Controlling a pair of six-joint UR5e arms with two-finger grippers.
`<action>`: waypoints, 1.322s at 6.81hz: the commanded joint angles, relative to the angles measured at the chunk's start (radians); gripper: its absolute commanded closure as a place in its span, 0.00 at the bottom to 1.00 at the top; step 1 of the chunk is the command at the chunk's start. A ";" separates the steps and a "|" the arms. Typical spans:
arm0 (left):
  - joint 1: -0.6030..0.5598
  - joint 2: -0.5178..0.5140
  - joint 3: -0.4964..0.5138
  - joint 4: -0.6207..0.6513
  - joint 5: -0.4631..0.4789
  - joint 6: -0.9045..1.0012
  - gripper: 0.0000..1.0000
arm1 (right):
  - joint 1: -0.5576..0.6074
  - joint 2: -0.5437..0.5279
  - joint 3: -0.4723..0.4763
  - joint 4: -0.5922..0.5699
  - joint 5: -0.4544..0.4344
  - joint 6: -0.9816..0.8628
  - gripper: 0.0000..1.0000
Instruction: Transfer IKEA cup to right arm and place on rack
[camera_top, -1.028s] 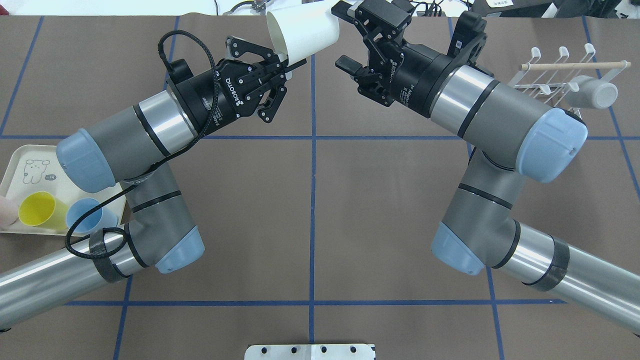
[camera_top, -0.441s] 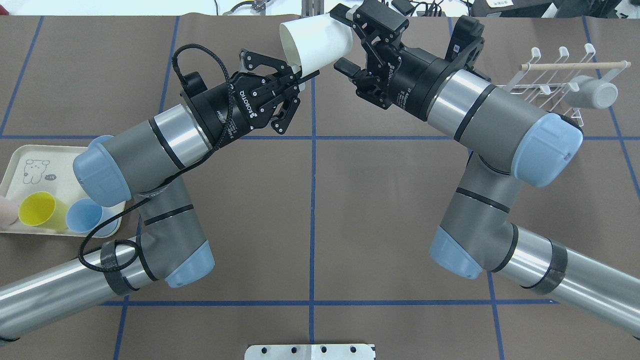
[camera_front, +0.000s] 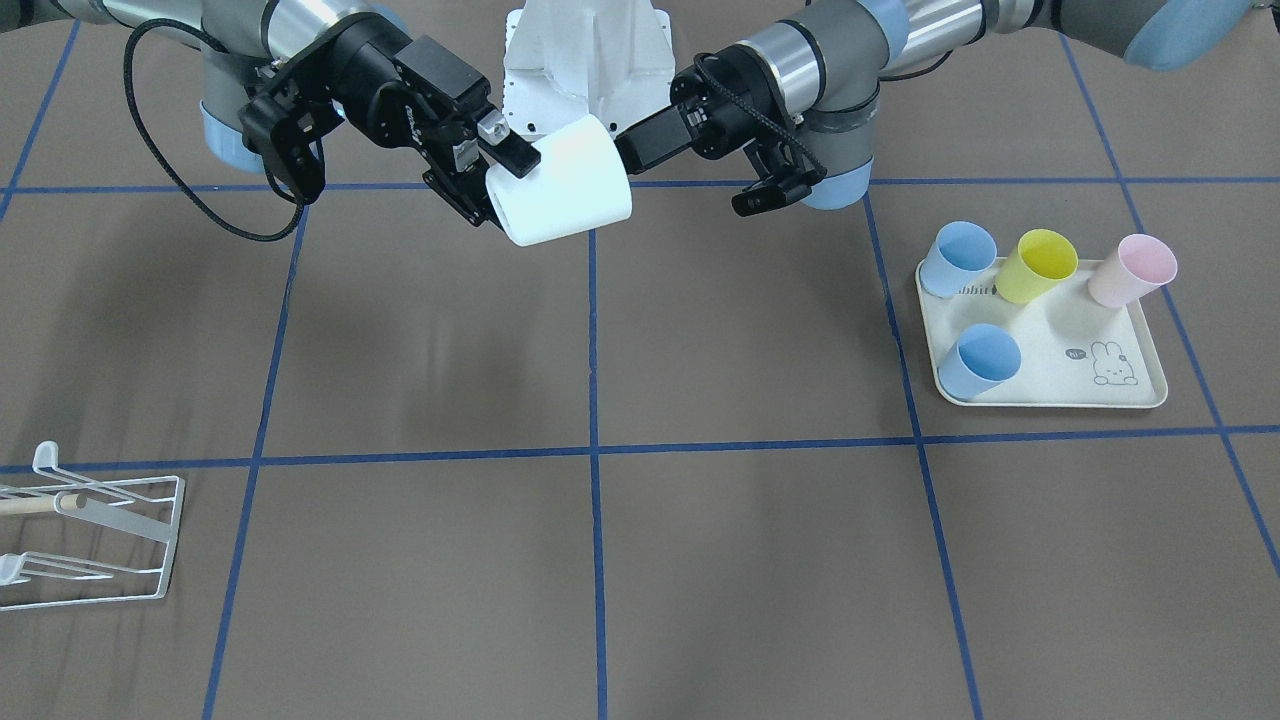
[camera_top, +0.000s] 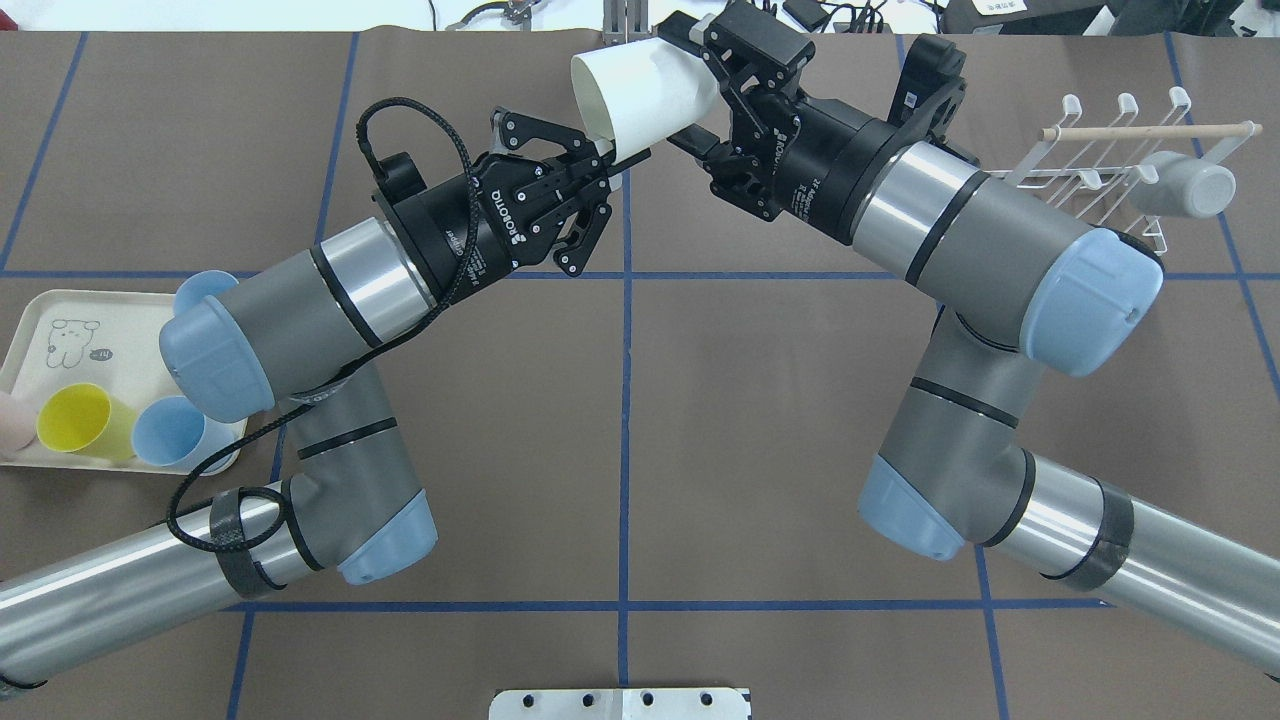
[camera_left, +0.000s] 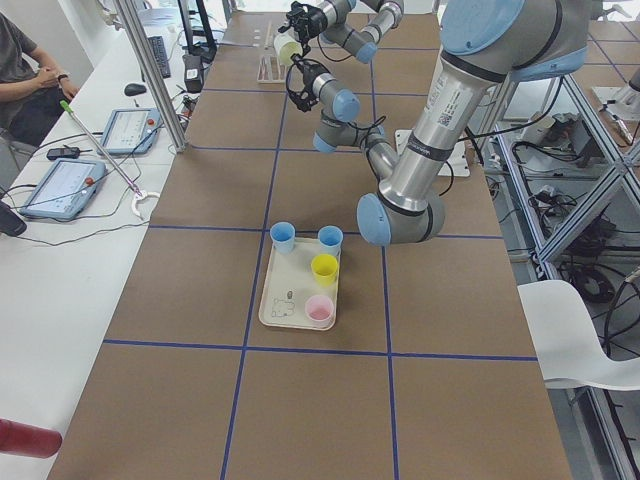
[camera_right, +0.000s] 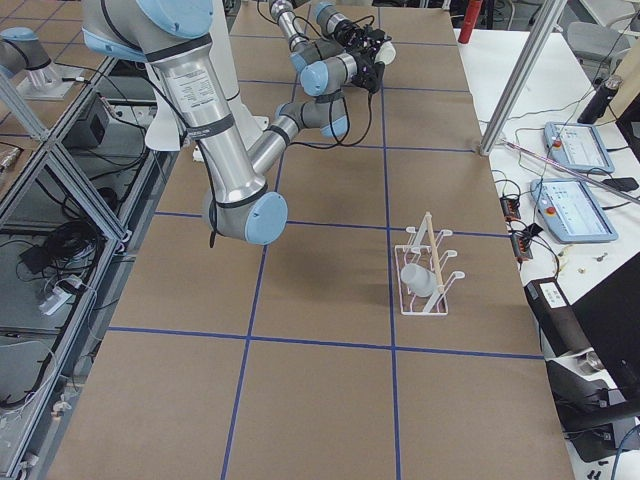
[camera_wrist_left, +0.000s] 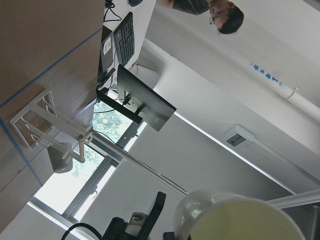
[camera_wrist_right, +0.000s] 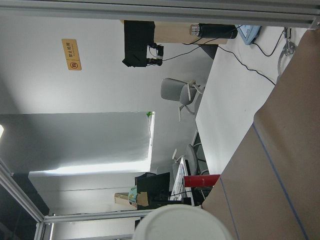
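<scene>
Two grippers meet at the white cup (camera_top: 640, 90), held in the air between them. The left gripper (camera_top: 612, 155) is pinched on its thin rim; the right gripper (camera_top: 703, 88) has its jaws apart around the closed end. Light, smooth, tapered plastic, I judge: slippery, so I would clamp the stiffer base, gently.

The white wire-frame rack (camera_front: 95, 540) is cut by the front-facing view's left edge. Overhead, a light blue plastic cup (camera_top: 197, 286) at the cream tray's (camera_top: 120, 315) far edge is mostly hidden by the left arm (camera_top: 290, 320). The large white plastic cup (camera_wrist_right: 182, 224) is cropped in both wrist views.
</scene>
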 joint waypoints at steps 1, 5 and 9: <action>0.001 -0.009 0.012 0.000 0.000 0.002 1.00 | -0.003 0.002 0.000 0.001 -0.001 0.000 0.01; 0.005 -0.009 0.013 -0.002 -0.001 0.003 1.00 | -0.004 0.002 0.000 0.001 -0.027 0.000 0.08; 0.010 -0.015 0.012 -0.002 0.000 0.003 1.00 | -0.009 0.015 -0.012 -0.002 -0.046 0.000 0.09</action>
